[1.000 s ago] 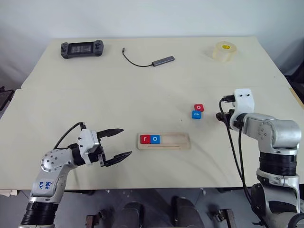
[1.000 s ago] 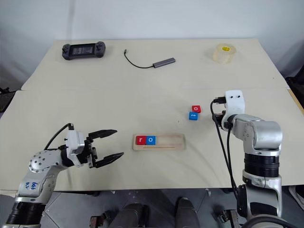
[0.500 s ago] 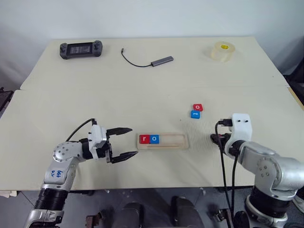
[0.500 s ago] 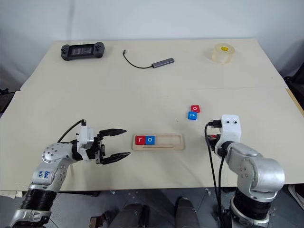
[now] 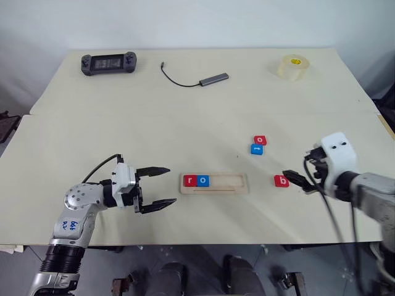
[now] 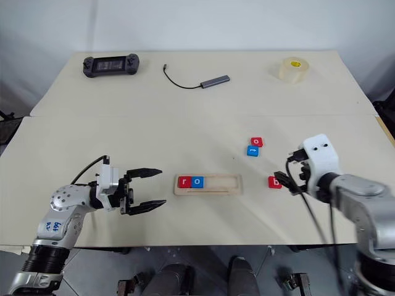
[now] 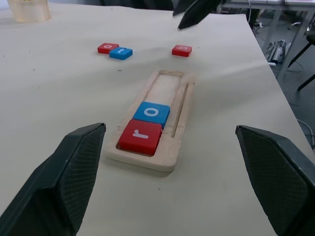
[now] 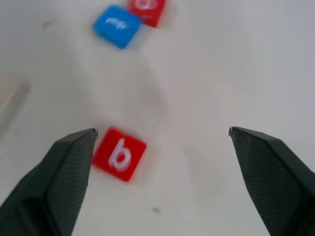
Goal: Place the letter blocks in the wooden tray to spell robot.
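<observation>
Red b block waits beside the tray, third slot vacant.
The wooden tray [image 5: 214,183] holds r and o; right hand [image 5: 296,179] gapes wide beside the b block [image 5: 281,180], left hand [image 5: 159,187] wide, empty.

White letters: "r" on a red block [image 7: 141,136], "o" on blue [image 7: 152,112], "b" on red [image 8: 119,154].

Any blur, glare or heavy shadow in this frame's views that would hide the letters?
Right wrist view: motion-smeared, yet the red square b block stays readable; the blue block beyond it does not. Left wrist view: sharp on the pale wooden tray, red r block and blue o block. Head views: even light, soft shadows, no glare.
</observation>
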You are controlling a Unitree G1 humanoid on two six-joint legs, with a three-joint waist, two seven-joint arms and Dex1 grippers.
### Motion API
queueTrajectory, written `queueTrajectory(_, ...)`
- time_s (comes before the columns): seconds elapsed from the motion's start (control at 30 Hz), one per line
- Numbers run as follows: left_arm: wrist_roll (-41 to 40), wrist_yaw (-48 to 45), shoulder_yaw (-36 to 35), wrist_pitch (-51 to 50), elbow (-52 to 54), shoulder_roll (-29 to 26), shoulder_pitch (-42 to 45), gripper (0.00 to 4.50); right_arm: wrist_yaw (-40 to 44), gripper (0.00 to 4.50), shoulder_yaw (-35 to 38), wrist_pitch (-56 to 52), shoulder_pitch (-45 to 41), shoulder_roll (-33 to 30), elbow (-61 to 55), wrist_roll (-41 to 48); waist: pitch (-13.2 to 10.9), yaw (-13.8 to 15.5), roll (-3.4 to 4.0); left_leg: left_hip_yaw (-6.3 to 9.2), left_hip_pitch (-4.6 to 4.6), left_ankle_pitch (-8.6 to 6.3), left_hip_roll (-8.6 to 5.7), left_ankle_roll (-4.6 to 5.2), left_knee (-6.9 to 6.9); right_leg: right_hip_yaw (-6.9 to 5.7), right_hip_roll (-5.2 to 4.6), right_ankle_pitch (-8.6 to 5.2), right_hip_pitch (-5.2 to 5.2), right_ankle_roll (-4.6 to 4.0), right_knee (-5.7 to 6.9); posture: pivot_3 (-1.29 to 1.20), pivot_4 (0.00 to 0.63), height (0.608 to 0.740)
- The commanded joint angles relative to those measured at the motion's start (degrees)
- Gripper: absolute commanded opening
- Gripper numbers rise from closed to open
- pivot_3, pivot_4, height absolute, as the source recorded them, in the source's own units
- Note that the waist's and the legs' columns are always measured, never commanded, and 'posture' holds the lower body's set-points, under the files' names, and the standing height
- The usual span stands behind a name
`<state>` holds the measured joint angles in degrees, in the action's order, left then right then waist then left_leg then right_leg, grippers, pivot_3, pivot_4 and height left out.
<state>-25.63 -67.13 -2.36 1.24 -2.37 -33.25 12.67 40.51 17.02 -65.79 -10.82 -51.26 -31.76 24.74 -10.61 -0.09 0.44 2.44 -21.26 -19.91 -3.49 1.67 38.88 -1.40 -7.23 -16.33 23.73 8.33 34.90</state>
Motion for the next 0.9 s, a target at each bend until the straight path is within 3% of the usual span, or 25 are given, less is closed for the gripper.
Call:
queueTrajectory(0.03,-0.84,-0.32,-0.73,0.7,2.74,-0.1,-0.16,4.5,16.59,4.48,-2.89,25.1,3.67,-4.19,8.39,-1.99,-0.01,-0.21,-0.04,-0.06,0.02,-0.01,0.04,0.0,0.03,0.04,0.05,0.02,-0.02,0.04,-0.05,0.0,0.15,0.74)
queueTrajectory(0.13,-1.05,-0.78,-0.04,0.94,4.29,0.31,-0.69,4.5,25.75,4.48,-8.73,45.87,3.57,-7.69,21.46,-8.69,-0.03,-0.14,-0.06,-0.15,0.06,-0.01,0.05,0.0,0.1,0.11,0.05,0.06,-0.04,0.11,-0.04,0.0,0.15,0.74)
queueTrajectory(0.2,-0.85,-0.58,0.39,0.77,5.44,0.56,-1.0,4.5,29.93,4.48,-11.96,54.07,-0.23,-7.51,30.45,-10.51,-0.04,-0.1,-0.07,-0.16,0.08,-0.01,0.04,0.01,0.15,0.13,0.02,0.08,-0.08,0.14,-0.06,0.0,0.15,0.74)
queueTrajectory(0.4,-0.56,0.83,0.57,0.14,8.21,0.61,-2.45,4.5,34.24,4.48,-18.9,66.2,-14.03,-3.32,52.99,-15.84,-0.05,-0.16,-0.07,-0.11,0.09,0.0,0.09,-0.06,0.19,0.1,-0.02,0.08,-0.06,0.13,-0.25,0.0,0.15,0.74)
queueTrajectory(0.57,-0.62,2.1,-0.08,-0.32,9.97,0.14,-4.0,4.5,37.68,4.48,-21.18,69.65,-19.29,-0.49,61.55,-16.65,-0.04,-0.1,-0.06,-0.07,0.07,0.0,0.12,-0.12,0.21,0.04,-0.02,0.08,-0.08,0.13,-0.29,0.0,0.15,0.74)
queueTrajectory(0.67,-0.79,2.88,-0.94,-0.62,11.01,-0.34,-5.22,4.5,39.45,3.91,-21.79,70.38,-20.43,1.0,62.74,-16.1,-0.04,-0.17,-0.06,-0.04,0.07,0.0,0.12,-0.12,0.23,0.02,-0.04,0.08,-0.1,0.13,-0.28,0.0,0.15,0.74)
queueTrajectory(0.9,-1.16,3.48,-1.43,-1.18,11.32,-0.75,-5.5,4.5,42.31,1.53,-22.36,71.27,-22.93,3.51,64.69,-16.1,-0.04,-0.36,-0.06,-0.07,0.14,0.03,0.17,-0.21,0.26,0.05,-0.03,0.08,-0.11,0.12,-0.26,0.0,0.15,0.74)
